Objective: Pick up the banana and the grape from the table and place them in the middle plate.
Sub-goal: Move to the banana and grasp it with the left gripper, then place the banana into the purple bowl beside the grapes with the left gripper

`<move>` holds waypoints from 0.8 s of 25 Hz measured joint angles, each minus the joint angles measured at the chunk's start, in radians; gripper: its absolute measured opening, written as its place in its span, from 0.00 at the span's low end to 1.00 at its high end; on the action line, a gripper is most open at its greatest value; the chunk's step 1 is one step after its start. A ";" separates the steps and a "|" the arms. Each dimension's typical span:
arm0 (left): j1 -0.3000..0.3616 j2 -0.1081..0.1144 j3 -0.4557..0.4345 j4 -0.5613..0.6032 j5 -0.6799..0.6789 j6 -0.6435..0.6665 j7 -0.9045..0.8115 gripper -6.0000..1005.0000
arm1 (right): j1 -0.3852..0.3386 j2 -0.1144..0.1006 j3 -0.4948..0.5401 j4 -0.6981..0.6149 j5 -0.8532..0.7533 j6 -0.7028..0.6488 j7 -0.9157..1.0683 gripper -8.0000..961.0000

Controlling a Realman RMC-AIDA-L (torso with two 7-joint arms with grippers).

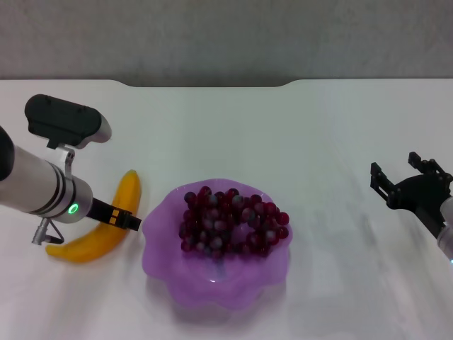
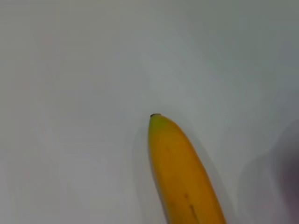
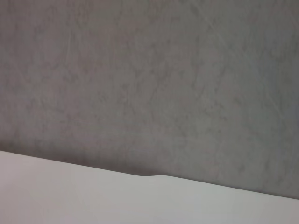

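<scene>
Showing grape [image 1: 233,221] in middle plate [image 1: 212,283]: head view only; left wrist: banana [image 2: 184,177] tip; fingers' state unclear.

The smooth, plain white worktop [image 1: 297,142] carries a translucent purple plastic plate with a wavy scalloped rim [image 1: 219,287]. Inside the plate lies a bunch of small round dark red-purple grapes [image 1: 232,221], several showing pale grey highlights. Just left of the plate lies a curved yellow-orange banana [image 1: 106,237], whose tip is dark with a greenish-yellow tinge around it. Over the banana, the silver left arm shows a green ring light and black fingers [image 1: 129,220] with yellow marks. Right of the plate, the right gripper [image 1: 407,185] is black. Beyond the worktop stands a mottled grey wall [image 1: 226,35].
</scene>
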 joint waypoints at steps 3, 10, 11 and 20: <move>0.000 0.001 0.000 0.000 -0.001 0.001 -0.002 0.73 | 0.000 0.000 -0.001 0.000 0.000 0.000 0.000 0.79; 0.001 0.002 -0.001 -0.001 0.000 0.009 -0.004 0.52 | 0.001 0.000 -0.001 0.003 -0.001 0.000 0.000 0.79; 0.002 0.003 -0.001 -0.001 0.000 0.010 -0.004 0.52 | 0.001 0.000 -0.001 0.003 -0.001 0.000 0.000 0.79; 0.047 0.006 -0.082 0.096 0.008 -0.028 0.006 0.48 | -0.007 -0.002 -0.001 0.003 -0.001 0.001 0.000 0.79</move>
